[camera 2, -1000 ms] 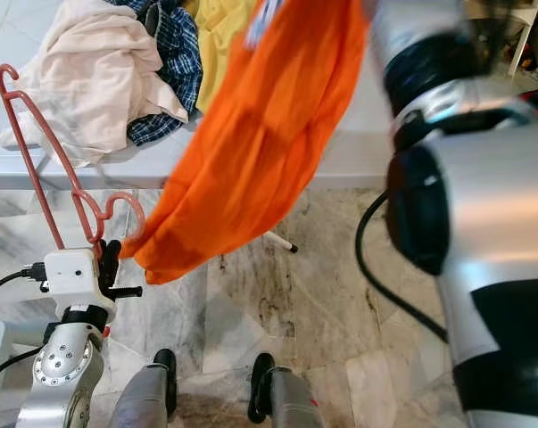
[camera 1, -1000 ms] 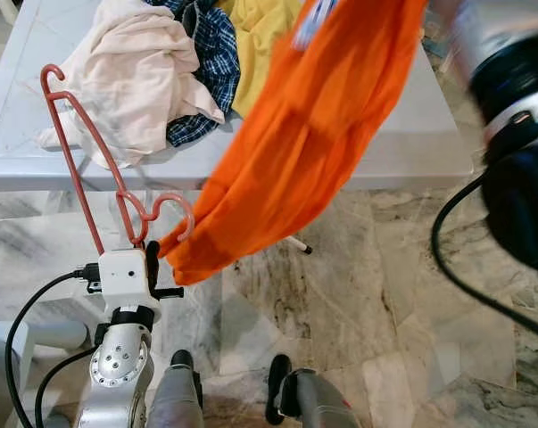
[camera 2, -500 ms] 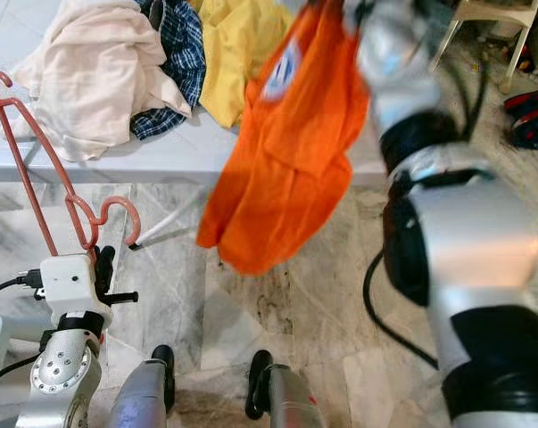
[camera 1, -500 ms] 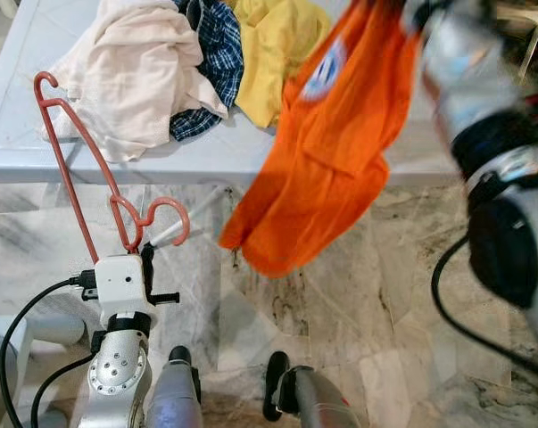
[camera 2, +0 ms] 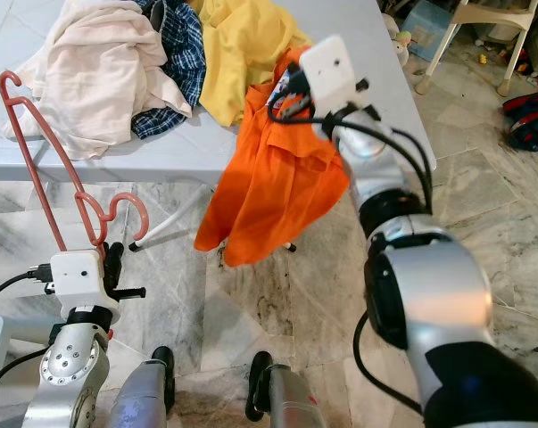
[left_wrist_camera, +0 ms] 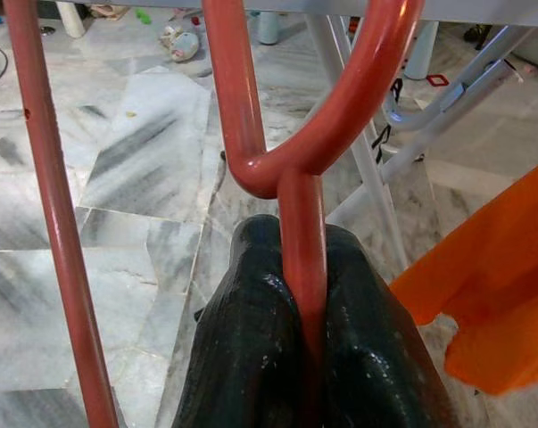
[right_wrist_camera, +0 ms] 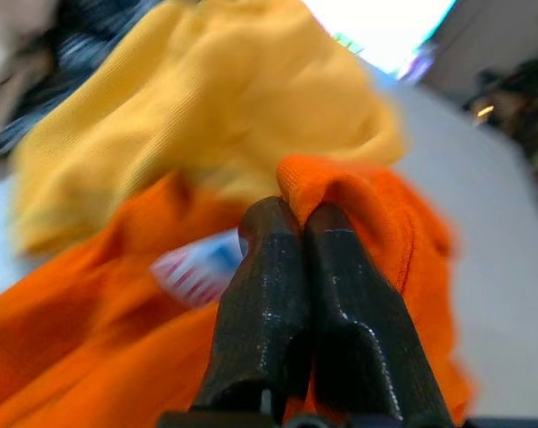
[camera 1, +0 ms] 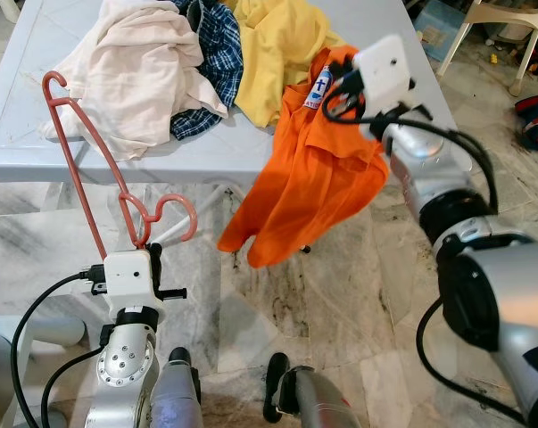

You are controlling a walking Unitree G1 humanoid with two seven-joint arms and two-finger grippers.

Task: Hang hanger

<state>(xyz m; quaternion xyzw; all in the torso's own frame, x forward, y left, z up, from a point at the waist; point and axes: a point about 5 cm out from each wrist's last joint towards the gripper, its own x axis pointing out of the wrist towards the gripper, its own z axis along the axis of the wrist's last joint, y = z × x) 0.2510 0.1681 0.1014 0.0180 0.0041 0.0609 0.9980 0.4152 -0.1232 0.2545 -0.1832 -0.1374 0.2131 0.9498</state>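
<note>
The left arm [camera 1: 121,374] stands almost vertical at about 7 o'clock in the head views, with its white wrist box on top. The left gripper [left_wrist_camera: 302,357] points upward, and its two black fingers [left_wrist_camera: 251,339] are pressed together on the lower stem of the red hanger [camera 1: 90,169], with the red rod squeezed between them. The hanger is held upright and a little tilted: its long bar goes up toward 11 o'clock, and the small hook at its end is seen over the top of the white table [camera 1: 206,156]. A second curved part of the hanger bends over at 1 o'clock from the gripper, just above the wrist box.

The right arm [camera 1: 465,259] enters from 4 o'clock and stretches forward and up to the table edge at 1 o'clock, the elbow bent and the silver forearm rising toward the white wrist box. The right gripper [right_wrist_camera: 295,250] has its fingers [right_wrist_camera: 260,294] closed tight on a fold of the orange shirt [camera 1: 313,178], near the collar where a white and blue label shows. The shirt hangs from this grip down over the table edge toward 6 o'clock, and its lower hem is free above the marble floor [camera 1: 340,294]. The shirt and the hanger are apart.

On the table, at 11 to 12 o'clock, lie a cream cloth [camera 1: 135,71], a blue checked shirt [camera 1: 217,53] and a yellow shirt [camera 1: 277,45], which touches the orange shirt. At 6 o'clock the robot's own legs [camera 1: 304,406] are seen.
</note>
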